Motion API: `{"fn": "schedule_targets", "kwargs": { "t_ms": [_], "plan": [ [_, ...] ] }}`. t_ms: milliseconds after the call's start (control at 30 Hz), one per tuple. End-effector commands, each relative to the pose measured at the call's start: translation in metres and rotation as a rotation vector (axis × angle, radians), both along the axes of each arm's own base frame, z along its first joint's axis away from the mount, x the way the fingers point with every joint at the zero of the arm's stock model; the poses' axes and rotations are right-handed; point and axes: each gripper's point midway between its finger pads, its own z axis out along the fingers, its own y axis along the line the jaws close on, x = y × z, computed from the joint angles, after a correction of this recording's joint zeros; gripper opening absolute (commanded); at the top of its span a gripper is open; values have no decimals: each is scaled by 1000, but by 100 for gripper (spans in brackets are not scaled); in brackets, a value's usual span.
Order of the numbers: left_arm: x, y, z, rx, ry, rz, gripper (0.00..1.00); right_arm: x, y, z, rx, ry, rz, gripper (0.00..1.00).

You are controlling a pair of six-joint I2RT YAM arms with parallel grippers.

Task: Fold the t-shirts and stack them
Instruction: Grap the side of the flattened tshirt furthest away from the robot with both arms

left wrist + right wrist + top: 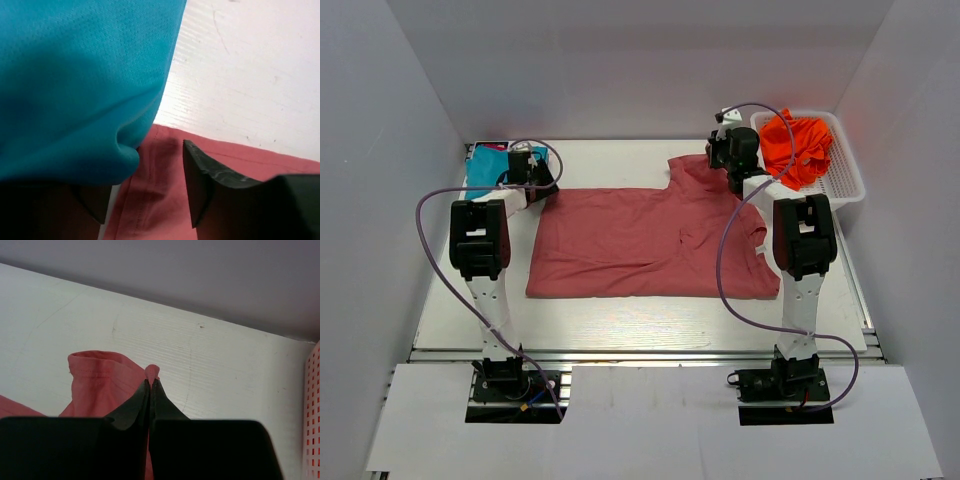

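Though unclear overhead, right pincer (151,382) pinching shirt (100,382)

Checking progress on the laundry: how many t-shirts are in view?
3: the salmon t-shirt spread centrally, the teal t-shirt at the far left corner, the orange t-shirt in the basket. More could hide beneath.

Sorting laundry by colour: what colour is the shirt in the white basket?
The shirt is bright orange, clearest in the top external view.
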Motion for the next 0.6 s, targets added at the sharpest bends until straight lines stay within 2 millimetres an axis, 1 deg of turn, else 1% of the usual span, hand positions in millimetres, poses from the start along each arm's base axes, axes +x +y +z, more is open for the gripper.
{"fn": "schedule_targets", "kwargs": {
  "t_ms": [0, 33, 100, 133, 200, 233, 267, 333, 367, 400, 433, 467, 500, 533, 567],
  "plan": [
    [10, -3, 15, -15, -51, -36, 66, 12, -2, 20, -11, -57, -11, 0],
    [9, -3, 10, -15, -42, -36, 66, 13, -4, 22, -10, -59, -15, 0],
    [10, 5, 11, 12, -37, -2, 67, 13, -4, 21, -11, -60, -20, 0],
    [7, 5, 3, 12, -15, -1, 67, 12, -5, 21, -10, -58, -22, 0],
    [9, 7, 6, 26, -17, 1, 67, 12, -6, 20, -11, -53, -23, 0],
    [9, 5, 6, 19, -17, -7, 67, 12, -6, 21, -14, -54, -23, 0],
    [13, 1, 11, 5, -35, -25, 67, 12, -6, 19, -14, -51, -24, 0],
    [15, -4, 14, -12, -50, -48, 67, 12, -5, 18, -12, -45, -25, 0],
    [16, -15, 21, -20, -69, -86, 67, 12, -6, 18, -12, -45, -27, 0],
    [15, -15, 20, -20, -71, -87, 66, 12, -6, 17, -9, -41, -29, 0],
    [15, -22, 19, -14, -72, -104, 66, 11, -6, 16, -9, -38, -31, 0],
    [15, -26, 19, -6, -72, -120, 63, 11, -6, 16, -8, -37, -33, 0],
    [17, -27, 23, -5, -81, -120, 59, 11, -7, 14, -9, -33, -34, 0],
    [14, -27, 15, -6, -57, -120, 57, 10, -7, 12, -10, -30, -36, 0],
    [11, -23, 7, 4, -25, -106, 56, 10, -7, 16, -11, -33, -39, 0]
  ]
}}
